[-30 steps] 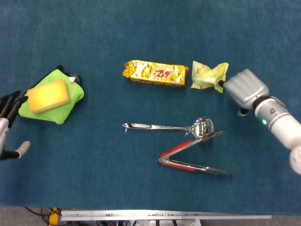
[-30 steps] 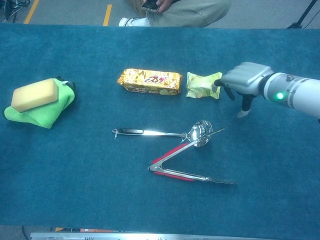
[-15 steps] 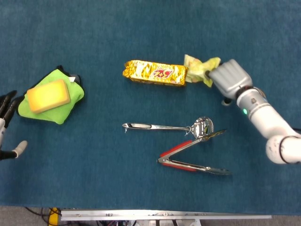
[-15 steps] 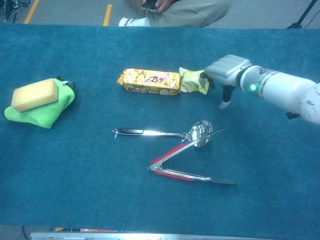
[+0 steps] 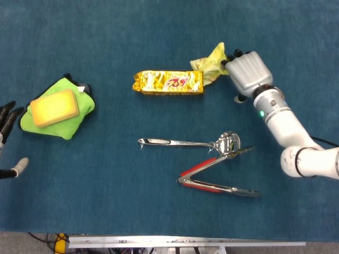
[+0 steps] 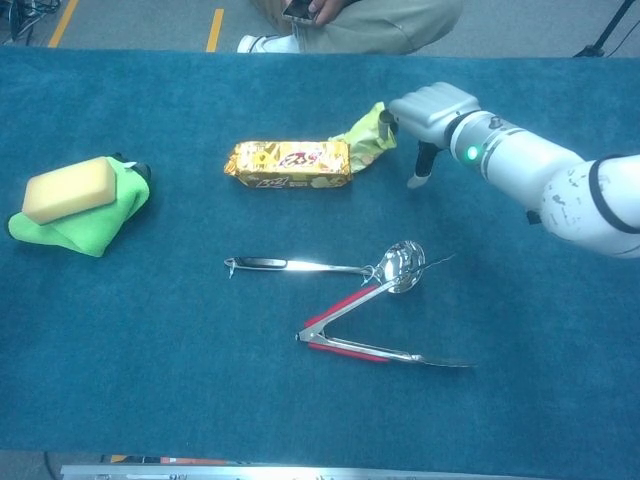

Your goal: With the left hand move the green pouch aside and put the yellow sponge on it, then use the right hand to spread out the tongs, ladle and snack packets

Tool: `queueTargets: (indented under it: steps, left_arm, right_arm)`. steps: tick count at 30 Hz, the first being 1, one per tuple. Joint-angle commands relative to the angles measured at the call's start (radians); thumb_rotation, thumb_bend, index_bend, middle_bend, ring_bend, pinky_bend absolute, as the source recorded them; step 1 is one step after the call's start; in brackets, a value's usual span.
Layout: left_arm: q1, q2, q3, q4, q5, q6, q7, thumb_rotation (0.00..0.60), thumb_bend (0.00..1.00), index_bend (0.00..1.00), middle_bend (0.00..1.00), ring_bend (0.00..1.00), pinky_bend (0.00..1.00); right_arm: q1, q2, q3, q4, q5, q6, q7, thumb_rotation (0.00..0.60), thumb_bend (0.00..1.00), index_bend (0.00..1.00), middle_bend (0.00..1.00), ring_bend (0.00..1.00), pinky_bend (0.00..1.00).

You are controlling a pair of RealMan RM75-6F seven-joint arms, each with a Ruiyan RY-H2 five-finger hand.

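Resting on green pouch (image 5: 71,117), yellow sponge (image 5: 54,107), right hand (image 5: 246,71) pinching pale snack packet (image 5: 211,62)

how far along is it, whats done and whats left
Done: the yellow sponge sits on the green pouch at the left, off by itself. In hand: the right hand grips the pale green packet, which touches the gold packet. Left: the ladle and tongs overlap at the bowl.

Blue carpet-like table cover (image 6: 150,400), grey floor with yellow line (image 6: 216,28) beyond, seated person (image 6: 360,20) at far edge
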Motion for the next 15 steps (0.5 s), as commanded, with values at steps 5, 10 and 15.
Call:
queueTargets:
  steps: [5,10,15]
  left_arm:
    - [0.004,0.004,0.000,0.001,0.005,0.006,-0.006,0.600,0.27,0.00,0.00,0.00,0.14]
    - [0.007,0.008,0.000,0.000,0.011,0.014,-0.009,0.600,0.26,0.00,0.00,0.00,0.14]
    - [0.012,0.016,-0.006,-0.002,0.006,0.029,-0.013,0.600,0.26,0.00,0.00,0.00,0.14]
  right_arm:
    - [-0.021,0.007,0.014,-0.015,-0.029,0.052,0.015,0.600,0.00,0.00,0.21,0.11,0.26]
    - [-0.048,0.049,0.020,-0.058,-0.065,0.072,0.050,0.600,0.00,0.00,0.20,0.11,0.26]
    - [-0.094,0.135,0.029,-0.154,-0.115,0.107,0.107,0.600,0.00,0.00,0.20,0.11,0.26]
